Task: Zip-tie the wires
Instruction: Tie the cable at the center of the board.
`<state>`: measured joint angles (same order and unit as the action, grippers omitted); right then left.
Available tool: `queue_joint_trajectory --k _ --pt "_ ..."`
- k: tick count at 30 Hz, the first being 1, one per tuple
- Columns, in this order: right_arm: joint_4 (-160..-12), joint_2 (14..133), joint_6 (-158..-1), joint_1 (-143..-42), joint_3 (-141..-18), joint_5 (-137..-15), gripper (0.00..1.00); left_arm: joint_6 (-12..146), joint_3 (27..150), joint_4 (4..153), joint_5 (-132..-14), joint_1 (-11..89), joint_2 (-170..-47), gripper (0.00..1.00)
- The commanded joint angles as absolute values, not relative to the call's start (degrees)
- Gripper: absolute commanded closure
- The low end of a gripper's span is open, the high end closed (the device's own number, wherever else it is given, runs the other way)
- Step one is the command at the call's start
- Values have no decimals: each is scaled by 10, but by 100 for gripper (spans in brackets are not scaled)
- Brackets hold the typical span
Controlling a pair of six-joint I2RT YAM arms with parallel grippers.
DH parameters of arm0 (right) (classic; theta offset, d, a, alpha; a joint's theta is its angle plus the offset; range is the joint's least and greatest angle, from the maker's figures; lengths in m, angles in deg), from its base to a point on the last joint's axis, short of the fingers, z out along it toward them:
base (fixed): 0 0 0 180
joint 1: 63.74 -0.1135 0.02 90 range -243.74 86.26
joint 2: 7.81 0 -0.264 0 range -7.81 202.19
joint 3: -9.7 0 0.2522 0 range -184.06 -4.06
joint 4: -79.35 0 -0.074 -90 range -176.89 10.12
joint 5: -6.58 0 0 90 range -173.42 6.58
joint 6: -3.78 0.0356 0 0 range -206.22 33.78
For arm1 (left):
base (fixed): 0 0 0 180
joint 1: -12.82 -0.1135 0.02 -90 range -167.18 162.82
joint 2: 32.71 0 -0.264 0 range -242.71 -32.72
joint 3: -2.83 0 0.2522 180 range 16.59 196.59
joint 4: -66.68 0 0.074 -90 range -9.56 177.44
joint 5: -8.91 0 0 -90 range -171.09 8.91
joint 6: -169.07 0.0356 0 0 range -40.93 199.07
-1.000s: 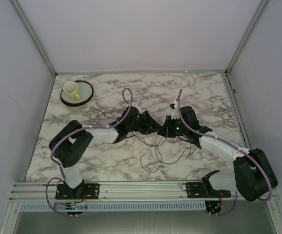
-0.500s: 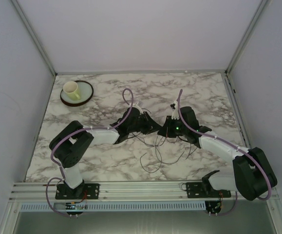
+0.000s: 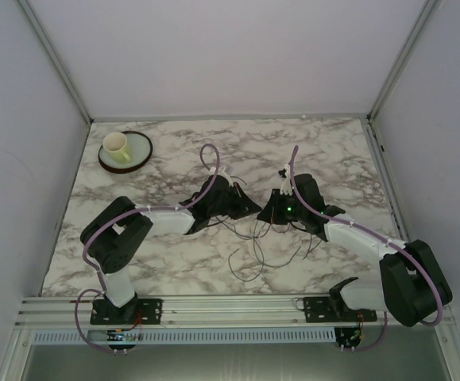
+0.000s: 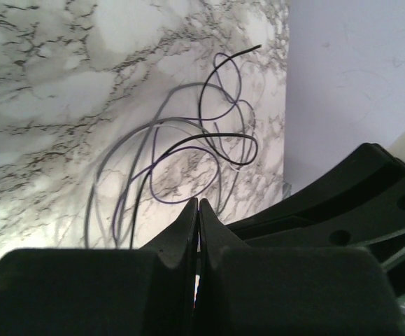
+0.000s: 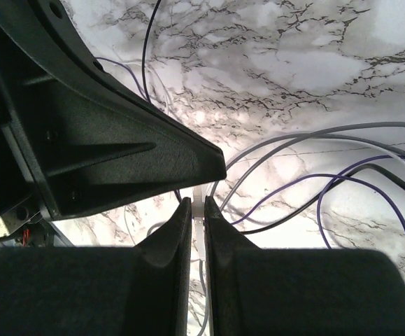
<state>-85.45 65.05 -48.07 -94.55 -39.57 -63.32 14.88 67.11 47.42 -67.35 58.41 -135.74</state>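
Over the marble table, the left gripper has just snapped shut (on what, I cannot tell) against the right gripper, which pinches a pale strip. The wires loop loose beyond both tips, so cinching probably comes next.

Overhead cam, 2 wrist close-ups — shared wires

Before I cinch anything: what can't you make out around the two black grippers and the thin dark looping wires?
Top view: the black left gripper and right gripper crowd together; their bodies hide what lies between.
Left wrist: shut fingers hide anything pinched.
Right wrist: pale sliver between fingers, too cut off to identify.
Thin dark wires: too fine from above to count.
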Motion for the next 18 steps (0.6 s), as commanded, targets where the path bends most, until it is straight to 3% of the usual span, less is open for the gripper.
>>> queue_joint_trajectory --k 1,18 --pt "-869 638 -482 -951 -398 -642 100 196 693 533 -681 577 -1348 100" --pt "-871 629 -477 -970 -383 -649 100 215 731 546 -703 553 -1354 100"
